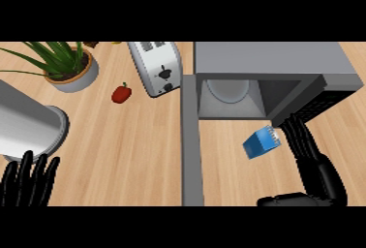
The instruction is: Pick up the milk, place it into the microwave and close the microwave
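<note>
Milk carton tilted just outside open microwave, just left of straight fingers of right hand; hand released, not grasping. Door swung out. Left hand resting open, lower left.

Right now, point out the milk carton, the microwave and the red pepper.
milk carton [260,144], head view, on its blue side face.
microwave [271,58], head view, on its grey top.
red pepper [121,94], head view, on its red body.

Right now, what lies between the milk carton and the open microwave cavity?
In the head view, only bare counter lies between the milk and the microwave opening. The right hand is beside the carton, fingers straight, not in that gap.
</note>
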Available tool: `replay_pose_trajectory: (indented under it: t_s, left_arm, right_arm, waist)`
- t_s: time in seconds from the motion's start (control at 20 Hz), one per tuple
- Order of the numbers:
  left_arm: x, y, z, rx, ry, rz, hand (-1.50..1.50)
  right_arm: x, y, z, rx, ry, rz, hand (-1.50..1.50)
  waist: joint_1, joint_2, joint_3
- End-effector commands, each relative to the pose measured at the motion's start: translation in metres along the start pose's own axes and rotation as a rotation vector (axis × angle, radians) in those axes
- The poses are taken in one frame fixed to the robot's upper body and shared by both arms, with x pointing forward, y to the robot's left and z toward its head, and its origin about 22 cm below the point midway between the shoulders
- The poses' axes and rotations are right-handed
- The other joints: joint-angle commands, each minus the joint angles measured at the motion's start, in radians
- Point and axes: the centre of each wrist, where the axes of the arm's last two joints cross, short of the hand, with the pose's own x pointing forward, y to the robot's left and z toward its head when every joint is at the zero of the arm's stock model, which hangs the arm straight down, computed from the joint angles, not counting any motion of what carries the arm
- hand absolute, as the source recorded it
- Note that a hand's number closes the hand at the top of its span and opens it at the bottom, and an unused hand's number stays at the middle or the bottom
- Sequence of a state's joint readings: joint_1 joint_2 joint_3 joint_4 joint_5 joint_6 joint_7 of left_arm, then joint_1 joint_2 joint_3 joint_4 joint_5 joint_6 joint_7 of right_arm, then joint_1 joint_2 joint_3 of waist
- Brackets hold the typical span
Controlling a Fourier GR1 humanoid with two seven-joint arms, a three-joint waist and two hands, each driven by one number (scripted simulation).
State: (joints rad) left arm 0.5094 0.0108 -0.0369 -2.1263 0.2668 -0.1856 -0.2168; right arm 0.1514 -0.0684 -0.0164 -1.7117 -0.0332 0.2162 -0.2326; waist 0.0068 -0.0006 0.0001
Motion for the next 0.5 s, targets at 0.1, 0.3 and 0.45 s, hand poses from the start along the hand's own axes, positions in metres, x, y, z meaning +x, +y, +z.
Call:
replay_pose_trajectory:
  t_s: [0.1,0.3,0.45]
  left_arm:
    - [0.006,0.01,0.008,0.014,-0.009,0.002,-1.5]
    - [-0.005,-0.002,0.035,0.001,0.001,0.015,-1.5]
    - [0.001,-0.002,0.023,0.004,-0.002,0.0,-1.5]
  right_arm:
    - [-0.041,-0.016,0.006,-0.094,0.04,0.041,-1.5]
    - [-0.066,-0.021,0.011,-0.117,0.075,0.067,-1.5]
    - [-0.092,-0.027,0.004,-0.112,0.053,0.077,-1.5]
  waist:
    - [-0.001,0.0,0.0]
    - [0.003,0.0,0.0]
    - [0.003,0.001,0.0]
